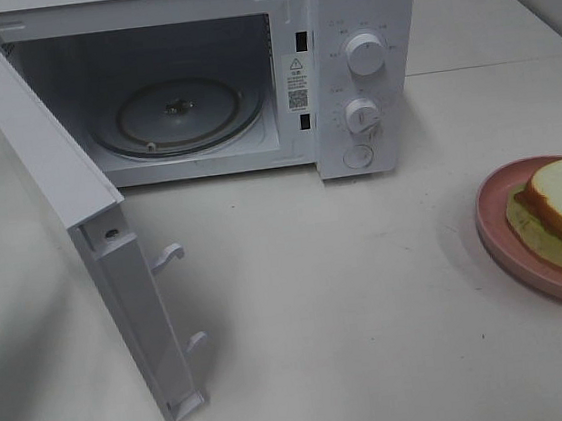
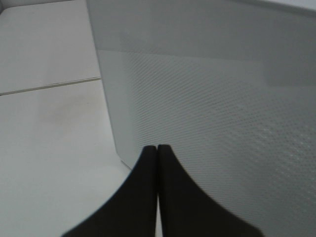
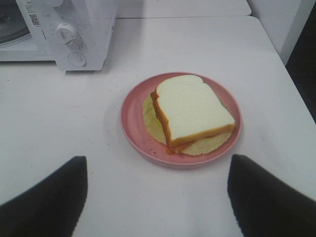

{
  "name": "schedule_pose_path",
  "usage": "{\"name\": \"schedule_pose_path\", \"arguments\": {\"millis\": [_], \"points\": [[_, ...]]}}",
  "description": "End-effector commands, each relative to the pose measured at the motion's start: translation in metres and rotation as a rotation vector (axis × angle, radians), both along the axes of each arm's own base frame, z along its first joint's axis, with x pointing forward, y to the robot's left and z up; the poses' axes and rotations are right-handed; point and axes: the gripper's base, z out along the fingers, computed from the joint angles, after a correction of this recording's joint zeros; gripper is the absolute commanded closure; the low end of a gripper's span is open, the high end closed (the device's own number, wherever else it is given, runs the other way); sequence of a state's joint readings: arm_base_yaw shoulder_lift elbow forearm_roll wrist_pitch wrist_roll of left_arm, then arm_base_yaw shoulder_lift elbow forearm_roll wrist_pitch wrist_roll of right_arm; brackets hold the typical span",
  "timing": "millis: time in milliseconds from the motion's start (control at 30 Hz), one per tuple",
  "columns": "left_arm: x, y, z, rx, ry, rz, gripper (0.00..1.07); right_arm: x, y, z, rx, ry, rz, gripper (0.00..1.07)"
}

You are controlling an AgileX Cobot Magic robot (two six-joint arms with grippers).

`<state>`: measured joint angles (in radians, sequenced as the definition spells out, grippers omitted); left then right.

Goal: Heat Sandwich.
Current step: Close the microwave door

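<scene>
A kitchen-like test setup, not clearly a lived-in home. A white microwave (image 1: 247,73) stands open on a plain white table (image 1: 351,304), its door (image 1: 60,214) swung wide and a glass turntable (image 1: 176,116) inside. A sandwich (image 3: 190,111) on a pink plate (image 3: 131,118) lies ahead of the right gripper (image 3: 157,192). White wall behind; bare surfaces otherwise.

Soft even light, faint shadows, mild blur
</scene>
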<state>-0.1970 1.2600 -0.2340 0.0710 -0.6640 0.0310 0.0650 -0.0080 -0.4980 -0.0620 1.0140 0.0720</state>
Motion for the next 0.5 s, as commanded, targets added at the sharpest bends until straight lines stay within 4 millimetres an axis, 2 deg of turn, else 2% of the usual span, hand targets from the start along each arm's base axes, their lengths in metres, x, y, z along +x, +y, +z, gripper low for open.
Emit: {"name": "schedule_pose_path", "arguments": {"millis": [33,67,333,500], "points": [[0.008,-0.014,0.000,-0.017,-0.028,-0.060,1.07,-0.003,0.000,0.000,-0.004,-0.037,-0.001,0.31],[0.013,-0.022,-0.002,-0.019,-0.025,-0.090,1.07,-0.003,0.000,0.000,-0.004,-0.037,-0.001,0.31],[0.030,-0.051,-0.013,-0.040,-0.034,-0.173,1.07,-0.003,0.000,0.000,-0.001,-0.037,-0.004,0.31],[0.038,-0.070,-0.014,-0.086,-0.038,-0.167,1.07,-0.003,0.000,0.000,-0.001,-0.037,-0.004,0.31]]}}
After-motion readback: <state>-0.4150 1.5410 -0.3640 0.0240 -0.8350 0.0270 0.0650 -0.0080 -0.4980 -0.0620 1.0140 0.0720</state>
